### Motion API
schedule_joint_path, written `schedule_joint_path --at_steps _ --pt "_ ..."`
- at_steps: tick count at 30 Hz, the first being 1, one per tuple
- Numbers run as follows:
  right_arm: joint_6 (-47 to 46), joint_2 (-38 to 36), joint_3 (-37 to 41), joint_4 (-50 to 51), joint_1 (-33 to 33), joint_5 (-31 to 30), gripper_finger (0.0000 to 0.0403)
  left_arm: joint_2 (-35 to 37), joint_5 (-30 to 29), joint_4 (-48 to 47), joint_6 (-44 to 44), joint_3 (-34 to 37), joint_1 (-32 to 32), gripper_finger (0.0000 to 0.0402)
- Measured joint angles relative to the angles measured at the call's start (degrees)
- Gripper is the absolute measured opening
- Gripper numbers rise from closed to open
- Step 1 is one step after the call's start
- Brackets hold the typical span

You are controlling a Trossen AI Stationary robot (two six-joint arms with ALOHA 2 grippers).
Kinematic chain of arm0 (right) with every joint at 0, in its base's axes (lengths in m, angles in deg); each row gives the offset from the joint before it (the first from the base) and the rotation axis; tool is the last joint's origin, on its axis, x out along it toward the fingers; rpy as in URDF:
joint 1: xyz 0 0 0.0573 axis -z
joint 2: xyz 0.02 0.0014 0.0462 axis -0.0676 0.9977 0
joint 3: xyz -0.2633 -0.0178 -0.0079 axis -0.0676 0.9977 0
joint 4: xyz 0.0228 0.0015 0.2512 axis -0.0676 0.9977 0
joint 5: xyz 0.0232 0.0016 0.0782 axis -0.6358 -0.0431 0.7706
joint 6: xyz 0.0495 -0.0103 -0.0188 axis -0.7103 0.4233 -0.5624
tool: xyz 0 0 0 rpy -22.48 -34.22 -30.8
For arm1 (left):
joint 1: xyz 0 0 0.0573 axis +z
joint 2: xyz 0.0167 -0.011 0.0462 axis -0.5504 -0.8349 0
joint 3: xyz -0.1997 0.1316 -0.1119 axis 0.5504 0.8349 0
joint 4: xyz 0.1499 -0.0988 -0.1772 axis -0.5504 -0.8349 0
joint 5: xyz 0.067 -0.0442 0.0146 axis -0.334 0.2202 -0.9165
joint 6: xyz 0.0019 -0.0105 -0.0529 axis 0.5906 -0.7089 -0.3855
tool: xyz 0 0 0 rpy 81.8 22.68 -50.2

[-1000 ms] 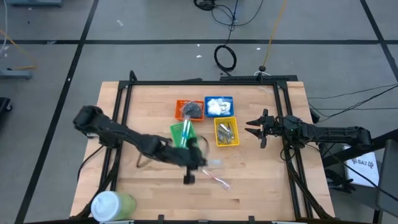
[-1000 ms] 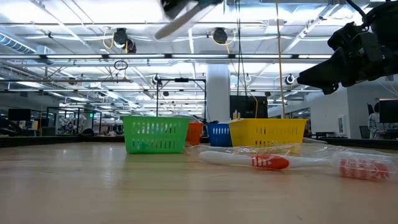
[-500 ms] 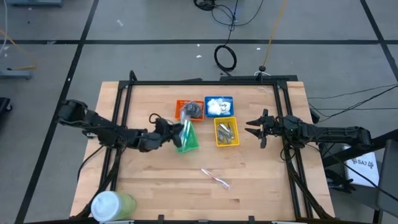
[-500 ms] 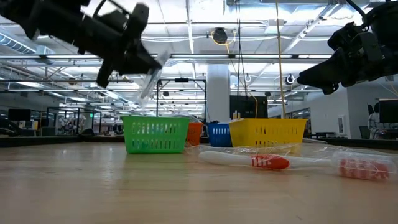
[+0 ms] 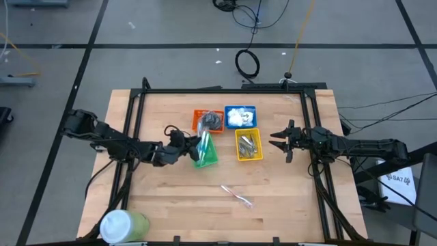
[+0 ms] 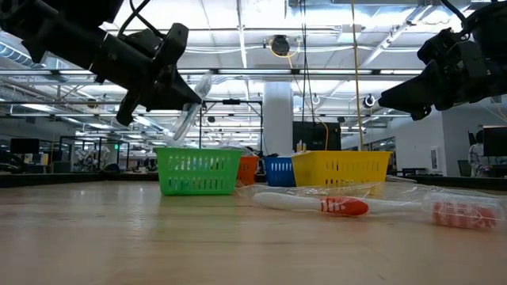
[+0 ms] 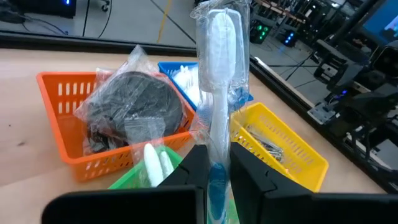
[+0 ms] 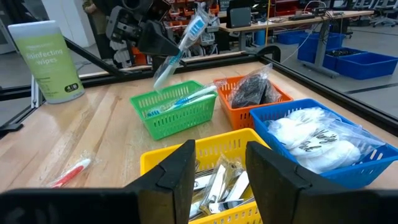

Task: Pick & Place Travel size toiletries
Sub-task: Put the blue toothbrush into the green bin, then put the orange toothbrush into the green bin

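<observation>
My left gripper stands just left of the green basket, shut on a blue-and-white toothbrush in a clear wrapper. Two more toothbrushes lie in that basket. A red-and-white wrapped toothbrush lies flat on the table toward the near edge. Dark discs fill the orange basket, white packets the blue one, and silver clippers the yellow one. My right gripper waits open right of the yellow basket. My left gripper pinches the toothbrush's handle through the wrapper between its two fingers. It comes roughly level from the table's left. The toothbrush is tilted, its brush head up. Its lower end hangs just above the green basket's rim, clear of it.
A white-and-green wipes tub stands at the near left corner. A black frame runs around the wooden table top. Bare wood lies left of the baskets and along the near edge.
My left gripper has carried the wrapped toothbrush from above the table's middle toward the far left, to the green basket's left side. It sank and rolled on the way. For the last half second it has barely moved.
</observation>
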Motion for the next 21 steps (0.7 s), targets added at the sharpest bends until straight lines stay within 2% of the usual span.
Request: schedule_joint_path --at_steps 3,8,15,21 --pt "-0.01 0.00 0.00 -0.01 0.00 0.00 0.0130 0.00 0.10 -1.79 -2.40 0.00 0.00 0.0046" --pt "-0.01 0.02 0.01 0.00 0.00 -0.01 0.0130 0.00 -0.08 -5.09 -6.27 0.00 0.00 0.0095" --pt "0.00 0.02 0.02 0.00 0.00 0.01 0.0130 0.00 -0.03 -5.57 -7.21 -0.07 0.00 0.0168" --pt "-0.01 0.00 0.00 -0.01 0.00 -0.02 0.0130 0.00 -0.03 -5.57 -7.70 -0.07 0.00 0.0208"
